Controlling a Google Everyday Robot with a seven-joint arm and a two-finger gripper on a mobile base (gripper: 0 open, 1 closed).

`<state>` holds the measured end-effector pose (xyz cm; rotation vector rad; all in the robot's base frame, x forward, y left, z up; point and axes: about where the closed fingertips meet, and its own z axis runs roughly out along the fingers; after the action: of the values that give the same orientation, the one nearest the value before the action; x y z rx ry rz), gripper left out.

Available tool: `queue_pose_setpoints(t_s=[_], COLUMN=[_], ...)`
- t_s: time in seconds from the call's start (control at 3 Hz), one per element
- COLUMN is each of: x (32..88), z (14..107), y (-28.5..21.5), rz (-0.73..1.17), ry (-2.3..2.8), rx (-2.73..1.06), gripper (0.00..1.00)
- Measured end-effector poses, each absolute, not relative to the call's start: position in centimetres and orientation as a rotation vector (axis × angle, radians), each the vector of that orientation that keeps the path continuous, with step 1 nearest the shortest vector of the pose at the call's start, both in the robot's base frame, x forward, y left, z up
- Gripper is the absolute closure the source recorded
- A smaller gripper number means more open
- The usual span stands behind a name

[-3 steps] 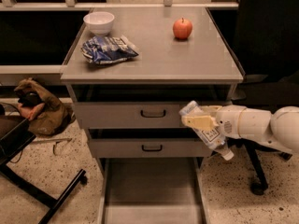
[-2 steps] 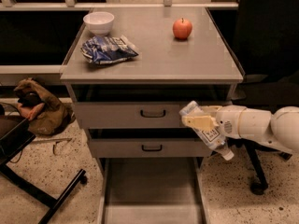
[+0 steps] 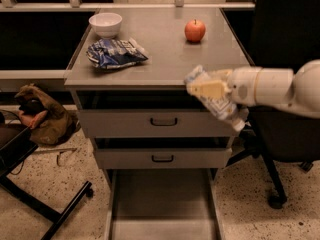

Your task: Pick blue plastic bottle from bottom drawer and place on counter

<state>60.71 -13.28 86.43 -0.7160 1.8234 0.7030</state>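
Note:
My gripper (image 3: 206,88) reaches in from the right and is shut on the blue plastic bottle (image 3: 221,109). The bottle hangs tilted, one end up by the counter's front edge, the other end down to the right in front of the upper drawer front. The gripper is level with the front right edge of the counter (image 3: 165,59), just in front of it. The bottom drawer (image 3: 162,199) is pulled out below, and its flat grey floor is bare.
On the counter lie a white bowl (image 3: 105,24), a blue-and-white snack bag (image 3: 116,52) and a red apple (image 3: 195,30). Two shut drawer fronts with black handles (image 3: 163,121) face me. A black chair (image 3: 280,29) stands at right. A brown bag (image 3: 42,116) and a black stand (image 3: 30,204) are at left.
My gripper has risen with the bottle from in front of the drawer fronts to the level of the counter's front edge. Nothing else has moved.

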Motion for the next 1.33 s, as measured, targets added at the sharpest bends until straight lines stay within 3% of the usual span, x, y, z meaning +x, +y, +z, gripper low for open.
queue_pose_setpoints(t_s=[0.67,1.33], x=[67.2,76.6], z=[98.5,95.5], y=[-8.4,-7.3], rz=[0.7,0.549], ry=[1.641,1.643], rx=[-0.882,-0.907], gripper=[1.0,1.0])
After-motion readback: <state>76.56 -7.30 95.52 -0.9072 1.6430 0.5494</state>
